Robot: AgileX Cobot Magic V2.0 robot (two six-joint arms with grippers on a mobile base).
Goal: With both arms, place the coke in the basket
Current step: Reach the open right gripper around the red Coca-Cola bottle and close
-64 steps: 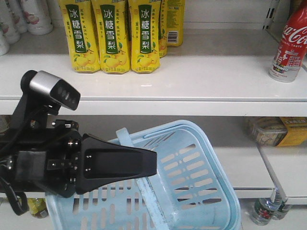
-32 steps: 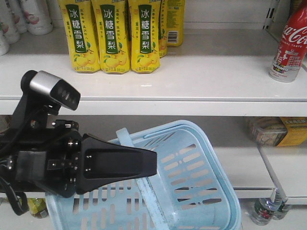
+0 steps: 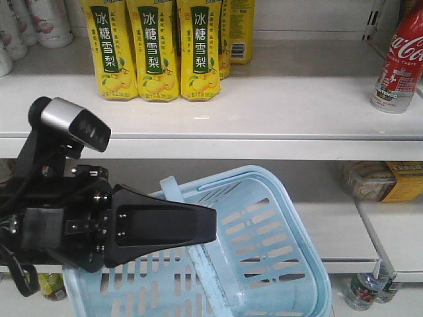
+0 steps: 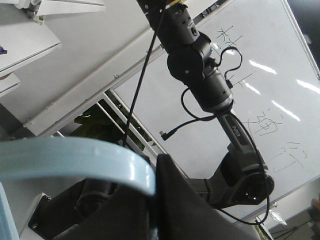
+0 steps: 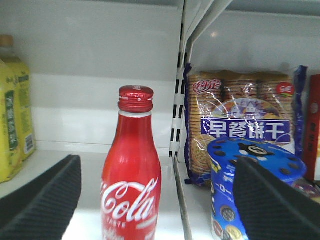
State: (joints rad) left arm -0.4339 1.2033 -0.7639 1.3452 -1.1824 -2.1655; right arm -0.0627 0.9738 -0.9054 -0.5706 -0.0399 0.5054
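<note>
So the left gripper (image 3: pixel 208 224) sits low and level, wedge pointing right with a grey webcam (image 3: pixel 73 122) perched on top. It's clenched on the smooth blue handle (image 4: pixel 75 160) of the basket (image 3: pixel 225 178), which hangs tilted in front of the shelves, slotted plastic sides, mouth facing up. The right gripper (image 5: pixel 157 167) is released, its ribbed black pads spread wide, lined up on the coke (image 5: pixel 131 175) but not touching it. The coke stands upright at the right end of the white shelf (image 3: pixel 277 105), glossy red. Lots of bare shelf to its left before the yellow bottles (image 3: pixel 155 49); tight on the right, with a biscuit pack (image 5: pixel 240 125) and blue tub (image 5: pixel 250 150) past the divider.
</note>
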